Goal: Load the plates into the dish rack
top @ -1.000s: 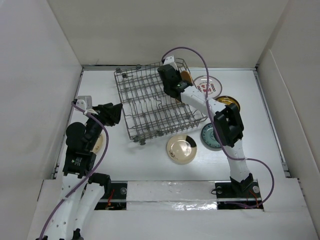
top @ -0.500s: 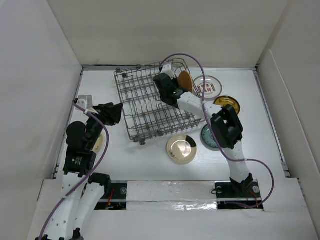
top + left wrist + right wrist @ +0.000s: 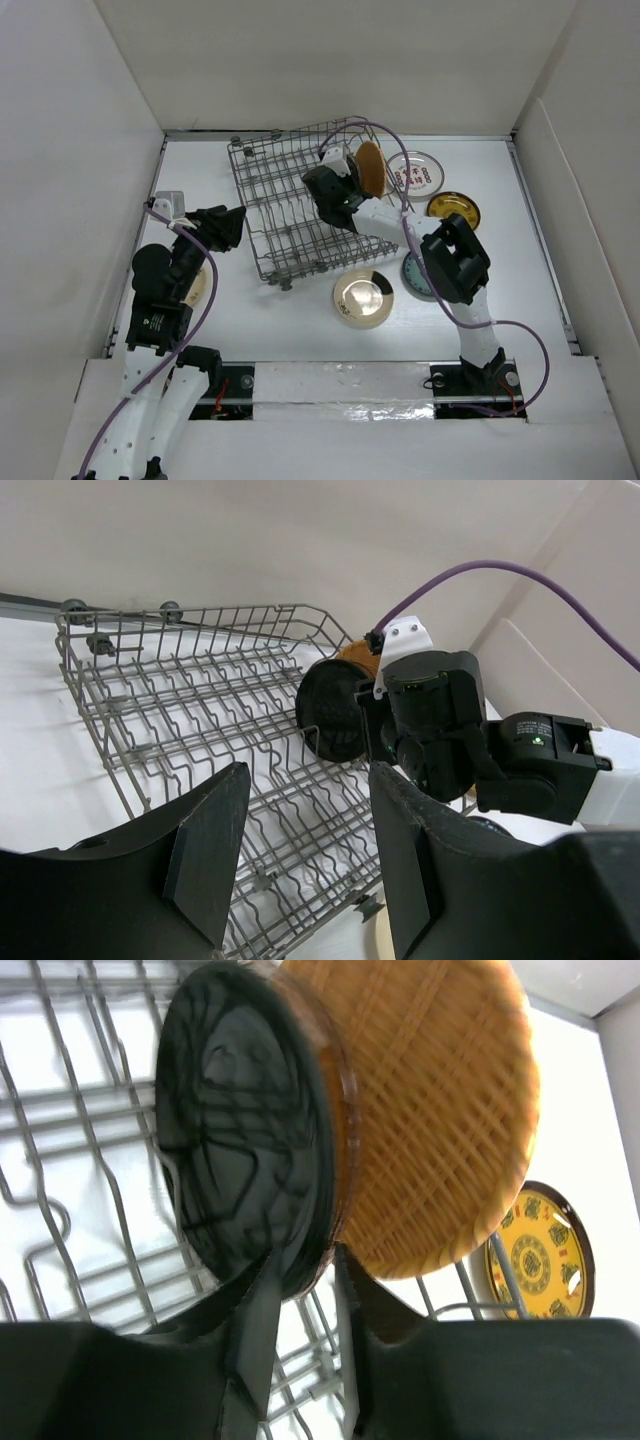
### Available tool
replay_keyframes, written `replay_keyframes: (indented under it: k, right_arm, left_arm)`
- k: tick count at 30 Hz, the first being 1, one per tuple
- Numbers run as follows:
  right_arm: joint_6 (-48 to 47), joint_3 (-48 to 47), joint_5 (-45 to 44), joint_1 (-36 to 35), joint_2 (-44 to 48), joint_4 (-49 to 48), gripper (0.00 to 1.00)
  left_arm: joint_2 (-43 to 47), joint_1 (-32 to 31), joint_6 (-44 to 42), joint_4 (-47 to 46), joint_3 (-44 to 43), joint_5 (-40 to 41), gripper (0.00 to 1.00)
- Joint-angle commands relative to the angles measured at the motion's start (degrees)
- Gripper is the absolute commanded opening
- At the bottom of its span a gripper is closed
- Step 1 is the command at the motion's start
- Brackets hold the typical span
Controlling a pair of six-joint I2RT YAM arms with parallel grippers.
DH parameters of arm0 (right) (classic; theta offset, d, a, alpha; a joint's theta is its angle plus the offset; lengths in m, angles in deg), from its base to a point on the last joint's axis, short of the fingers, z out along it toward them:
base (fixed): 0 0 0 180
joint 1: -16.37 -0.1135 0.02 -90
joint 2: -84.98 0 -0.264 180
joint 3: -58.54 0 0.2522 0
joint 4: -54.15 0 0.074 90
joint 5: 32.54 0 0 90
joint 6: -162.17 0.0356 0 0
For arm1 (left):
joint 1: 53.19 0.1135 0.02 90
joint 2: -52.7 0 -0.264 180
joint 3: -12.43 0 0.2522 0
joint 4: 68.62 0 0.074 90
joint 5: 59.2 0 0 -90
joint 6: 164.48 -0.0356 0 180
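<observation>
Both arms are built alike: white tubular links joined by chunky black joint housings. The left arm [image 3: 160,300] carries small white lettering on one black housing and a pale grey box [image 3: 170,204] near its wrist. The right arm [image 3: 455,262] shows a tiny green light [image 3: 537,741] on a black housing and a white plug block [image 3: 405,642]. A thin purple cable [image 3: 212,283] loops along the left arm; a second purple cable [image 3: 500,566] arcs over the right. The left claw [image 3: 308,810] has two broad, matt black fingers with flat inner faces, and the right claw [image 3: 303,1290] has the same. The right base block [image 3: 470,380] is black with bright round bolt heads, a short red wire [image 3: 515,397] beside it.
</observation>
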Motion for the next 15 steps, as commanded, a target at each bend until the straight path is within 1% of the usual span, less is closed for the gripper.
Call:
replay_keyframes:
  k: [1,4,6,8,10,13,15]
  right_arm:
    - [2.8,1.6,0.8,-0.4,5.5,-4.0,0.35]
    - [3.0,2.5,0.9,-0.4,7.4,-4.2,0.36]
    - [3.1,2.9,2.3,-0.4,8.7,-4.5,0.41]
    - [2.3,3.3,2.7,-0.4,11.0,-5.4,0.42]
    - [1.6,4.9,2.9,-1.6,14.0,-6.9,0.51]
    - [1.8,5.8,7.9,-1.6,16.9,-7.9,0.57]
    - [1.1,6.0,11.6,-3.4,18.6,-8.7,0.57]
  left_arm:
    - [0.0,0.3,0.3,-3.1,-0.4,-1.2,0.48]
    - [-0.1,0.3,0.2,-3.3,-0.4,-0.8,0.48]
    - [-0.5,0.3,0.1,-2.9,-0.6,-0.7,0.48]
    - [-0.3,0.3,0.1,-3.0,-0.6,-1.1,0.48]
    - [0.2,0.3,-0.1,-3.2,-0.5,-0.5,0.48]
    - [0.1,0.3,-0.4,-2.6,-0.7,0.6,0.48]
    - [0.6,0.3,-0.4,-2.6,-0.7,0.4,0.48]
